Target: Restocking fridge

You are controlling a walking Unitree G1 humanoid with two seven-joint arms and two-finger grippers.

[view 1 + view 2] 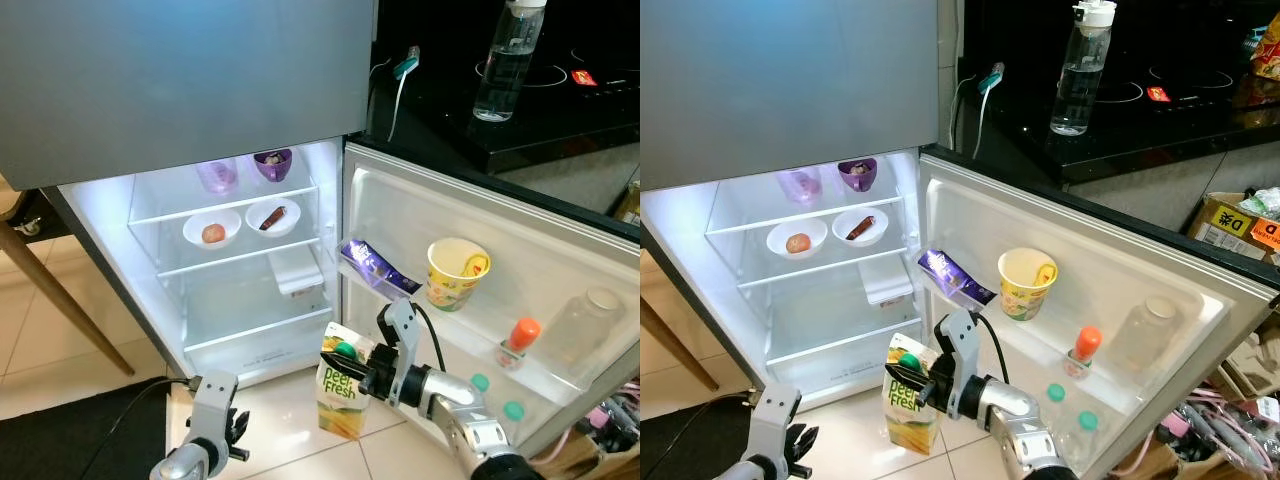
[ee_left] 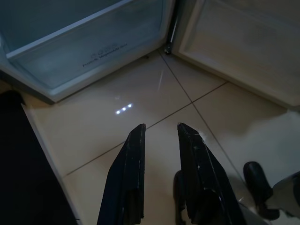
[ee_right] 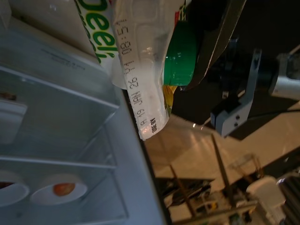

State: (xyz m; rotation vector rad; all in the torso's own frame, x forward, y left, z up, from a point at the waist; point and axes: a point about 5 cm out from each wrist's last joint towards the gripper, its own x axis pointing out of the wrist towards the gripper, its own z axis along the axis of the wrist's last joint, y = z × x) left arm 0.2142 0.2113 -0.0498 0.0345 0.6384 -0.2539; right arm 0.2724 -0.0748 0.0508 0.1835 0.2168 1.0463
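Plainly the carrying step is in hand: the right end effector (image 1: 362, 372) grips a juice carton (image 1: 340, 395) by its top, near the green cap (image 3: 180, 52), and holds it just above the tiled floor (image 1: 290, 420) in front of the open fridge (image 1: 230, 270). The carton hangs upright, low, between the lit cabinet and the open door (image 1: 560, 260), and is not yet inside either.

Inside the cabinet, a glass shelf carries two white bowls (image 1: 212, 228), one with a small round fruit and one with a dark item; two purple cups (image 1: 272, 163) stand on the shelf above. The lower shelf and the bottom compartment look bare. The door rack holds a purple packet (image 1: 372, 265), a yellow cup (image 1: 457, 272), an orange-capped bottle (image 1: 518, 340) and a clear jar (image 1: 585, 315).

The left end effector (image 2: 159, 140) hangs near the floor by the fridge's lower edge, its two fingers a narrow gap apart and holding nothing.

The next move probably calls for lifting the carton and carrying it toward a free spot, either the bare lower shelf or the door rack beside the purple packet, keeping it upright and clear of the shelf edge. On the black bench (image 1: 520, 120) above stands a clear water bottle (image 1: 505, 65).
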